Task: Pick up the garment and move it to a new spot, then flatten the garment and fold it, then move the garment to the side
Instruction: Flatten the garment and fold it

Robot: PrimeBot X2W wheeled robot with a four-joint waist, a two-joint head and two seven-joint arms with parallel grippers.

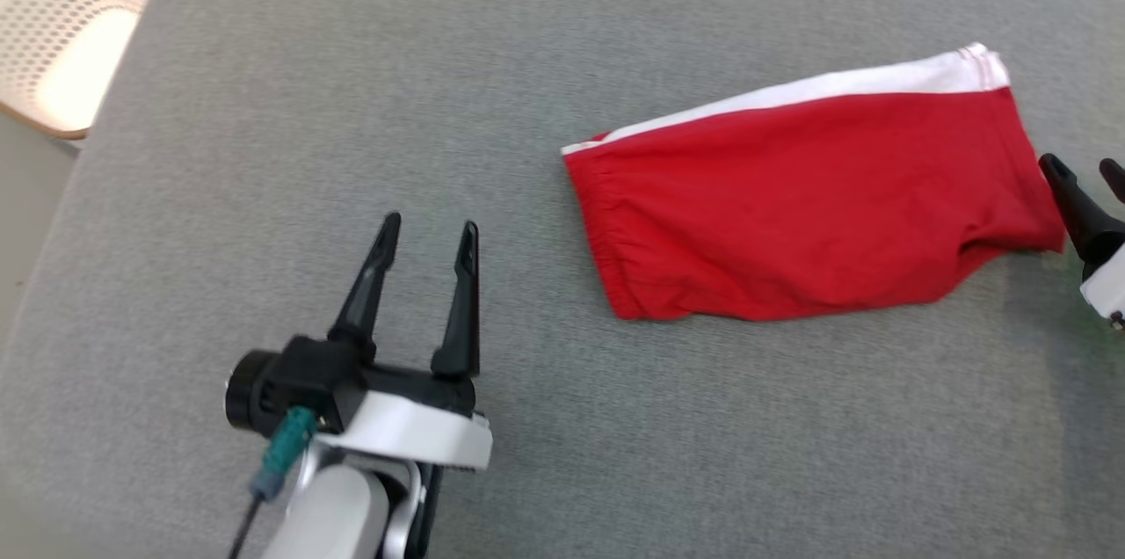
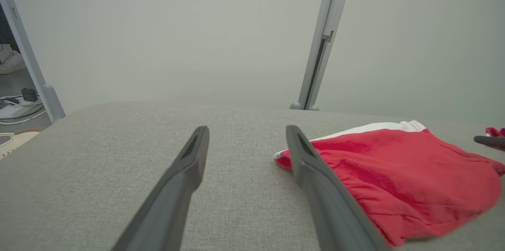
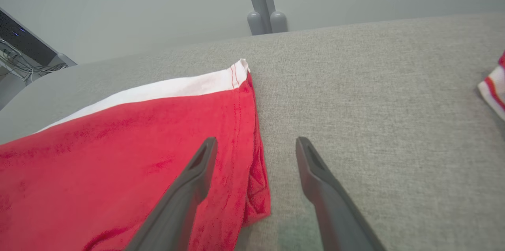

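Garment [image 1: 817, 199]: red with a white band, lying folded on the grey bench [image 1: 352, 58]; nothing holds it.
Left fingers [image 1: 464, 278]: spread apart, empty, well away to the garment's left.
Right fingers [image 1: 1068, 199]: spread apart, empty, just beside the garment's right hem.
Risk: pinching only the top layer at that hem would likely let the fold fall open; a low drag could bunch it.
Room: wide bare bench left of the garment; the far edge is near behind its white band; a striped cloth [image 3: 493, 85] lies off to its right.
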